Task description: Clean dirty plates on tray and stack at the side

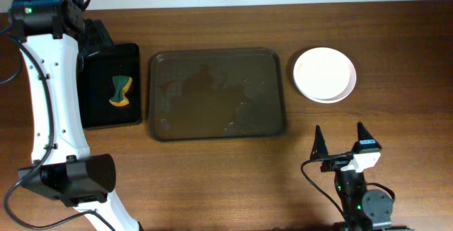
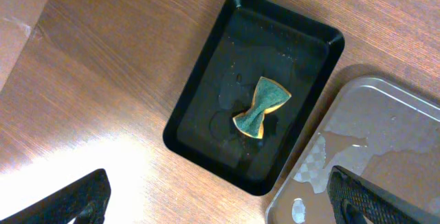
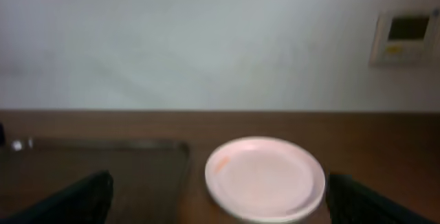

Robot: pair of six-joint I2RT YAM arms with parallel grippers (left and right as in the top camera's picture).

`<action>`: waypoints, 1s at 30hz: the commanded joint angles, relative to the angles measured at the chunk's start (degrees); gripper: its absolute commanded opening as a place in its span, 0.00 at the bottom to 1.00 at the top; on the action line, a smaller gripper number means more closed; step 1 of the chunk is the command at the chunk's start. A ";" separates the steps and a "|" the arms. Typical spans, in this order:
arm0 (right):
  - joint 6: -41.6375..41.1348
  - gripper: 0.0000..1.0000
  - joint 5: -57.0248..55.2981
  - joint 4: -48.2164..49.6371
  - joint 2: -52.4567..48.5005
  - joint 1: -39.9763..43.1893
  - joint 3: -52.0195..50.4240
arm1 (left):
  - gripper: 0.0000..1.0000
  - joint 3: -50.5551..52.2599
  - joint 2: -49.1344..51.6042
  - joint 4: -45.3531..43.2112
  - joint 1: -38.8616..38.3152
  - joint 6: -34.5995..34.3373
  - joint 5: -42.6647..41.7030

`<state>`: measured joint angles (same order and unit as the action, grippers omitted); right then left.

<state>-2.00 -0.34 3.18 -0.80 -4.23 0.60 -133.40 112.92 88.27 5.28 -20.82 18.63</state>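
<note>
**Item 1, left gripper**: I am hovering it over the black sponge tray at the far left. The fingers are spread wide with nothing between them.

**Item 2, right gripper**: I am holding it low at the near right, released and empty, facing the plates.

**Item 3, plates**: round, white, shallow and smooth, with a gently raised rim. They are sitting as a stack on the bare wood just right of the tray, at the far right. I cannot tell how many are in it. A faint orange tinge is showing at the top plate's left rim.

**Item 4, tray**: dark brown, glossy, a rounded rectangle with a raised lip. It is carrying no plates, only wet patches and droplets.

**Item 5, sponge**: bow-tie shaped with a pinched waist, green scouring face over a yellow foam edge. It is lying in the black tray on a wet film.

**Handling note (my judgement):** the stacking is looking done. I am weighing one more wipe of that tinged rim. For that I would be pinching the sponge at its narrow waist and steadying the stack by its rim from the right, since glazed plates are likely to slide on each other. Otherwise I am keeping both grippers clear of the stack.
</note>
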 commanded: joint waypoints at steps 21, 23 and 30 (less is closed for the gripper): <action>-0.33 0.99 -0.11 -7.87 0.39 -0.26 -0.28 | 0.99 12.33 -13.66 -19.34 0.09 -0.13 3.04; -0.33 0.98 -0.11 -7.87 0.37 -0.26 -0.28 | 0.99 26.01 -21.97 -30.95 0.15 -0.09 3.13; -0.33 0.99 -0.11 -7.87 0.39 -0.26 -0.28 | 0.99 88.65 -59.36 -78.62 0.15 26.80 -11.91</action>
<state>-1.93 -0.34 -4.34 -0.73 -4.23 0.62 -58.15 62.50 18.87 5.39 -10.04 17.58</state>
